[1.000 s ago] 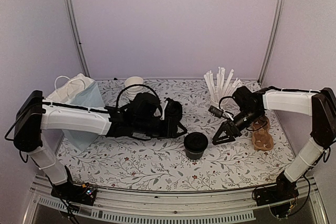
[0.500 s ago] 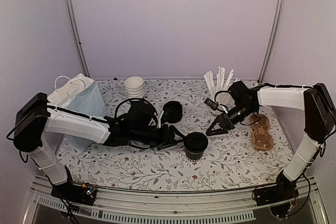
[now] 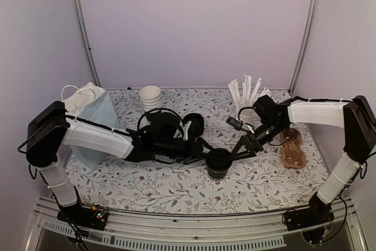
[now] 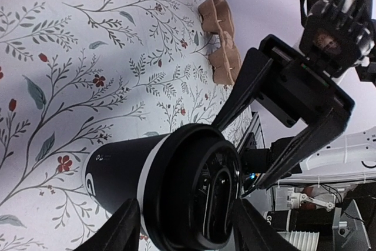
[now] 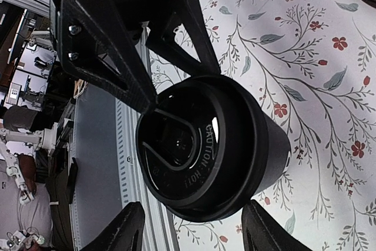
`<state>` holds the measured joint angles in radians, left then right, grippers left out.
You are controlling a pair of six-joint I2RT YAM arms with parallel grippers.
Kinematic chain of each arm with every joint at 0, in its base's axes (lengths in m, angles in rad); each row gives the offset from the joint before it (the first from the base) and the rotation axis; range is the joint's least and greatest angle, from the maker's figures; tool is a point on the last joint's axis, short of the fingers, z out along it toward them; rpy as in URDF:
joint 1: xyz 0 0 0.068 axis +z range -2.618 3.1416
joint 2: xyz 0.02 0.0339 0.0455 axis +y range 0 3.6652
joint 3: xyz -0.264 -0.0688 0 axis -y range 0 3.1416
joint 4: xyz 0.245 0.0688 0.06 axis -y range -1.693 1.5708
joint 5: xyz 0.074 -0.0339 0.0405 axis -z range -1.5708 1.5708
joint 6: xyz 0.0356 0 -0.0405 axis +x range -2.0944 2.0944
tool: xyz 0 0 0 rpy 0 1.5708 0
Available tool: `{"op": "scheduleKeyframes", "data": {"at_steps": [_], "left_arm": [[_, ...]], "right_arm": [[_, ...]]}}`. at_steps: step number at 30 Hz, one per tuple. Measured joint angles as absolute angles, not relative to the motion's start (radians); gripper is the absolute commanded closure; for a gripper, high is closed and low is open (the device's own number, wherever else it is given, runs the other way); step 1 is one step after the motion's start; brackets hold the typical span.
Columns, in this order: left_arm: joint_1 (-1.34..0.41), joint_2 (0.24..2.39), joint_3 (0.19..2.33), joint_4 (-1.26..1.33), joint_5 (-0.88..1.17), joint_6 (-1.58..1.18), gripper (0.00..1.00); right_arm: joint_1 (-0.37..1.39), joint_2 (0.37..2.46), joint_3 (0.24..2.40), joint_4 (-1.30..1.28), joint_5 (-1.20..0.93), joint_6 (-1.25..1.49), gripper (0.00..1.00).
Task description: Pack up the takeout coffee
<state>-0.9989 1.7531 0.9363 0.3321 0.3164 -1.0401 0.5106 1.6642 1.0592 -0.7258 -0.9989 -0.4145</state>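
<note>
Takeout coffee (image 3: 218, 163) is standing upright, lid on, near the front middle of the floral surface (image 3: 176, 187). The left end effector (image 3: 202, 150) and right end effector (image 3: 236, 152) are flanking it from opposite sides, both hanging open, jaws straddling the lid without gripping.

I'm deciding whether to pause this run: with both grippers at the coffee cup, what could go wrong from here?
1. The left gripper and right gripper, both open, flank the lidded cup from opposite sides, so they could clash.
2. A nudge near the lid could tip the upright cup.
</note>
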Motion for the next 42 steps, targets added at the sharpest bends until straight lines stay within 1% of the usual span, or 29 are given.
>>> {"op": "scheduleKeyframes", "data": {"at_steps": [15,18,21,25,28,32,37,42], "left_arm": [[-0.988,1.84,1.004,0.363,0.389,-1.002,0.45],[-0.983,1.839,1.005,0.355,0.382,-0.991,0.42],[-0.977,1.799,0.982,0.319,0.327,-0.991,0.41],[-0.971,1.692,0.894,0.305,0.279,-1.047,0.44],[-0.977,1.65,0.831,0.337,0.282,-1.117,0.47],[-0.994,1.66,0.777,0.387,0.301,-1.206,0.5],[-1.008,1.691,0.774,0.446,0.333,-1.253,0.53],[-1.008,1.761,0.779,0.529,0.385,-1.285,0.55]], "right_arm": [[0.511,1.631,1.038,-0.788,-0.973,-0.447,0.41],[0.51,1.626,1.032,-0.789,-0.961,-0.446,0.42],[0.503,1.615,1.026,-0.788,-0.951,-0.441,0.44],[0.472,1.596,1.026,-0.775,-0.954,-0.424,0.47],[0.451,1.594,1.026,-0.755,-0.957,-0.405,0.51],[0.448,1.609,1.028,-0.735,-0.973,-0.382,0.57],[0.448,1.668,1.029,-0.729,-0.982,-0.37,0.59],[0.448,1.679,1.029,-0.722,-0.987,-0.356,0.62]]}}
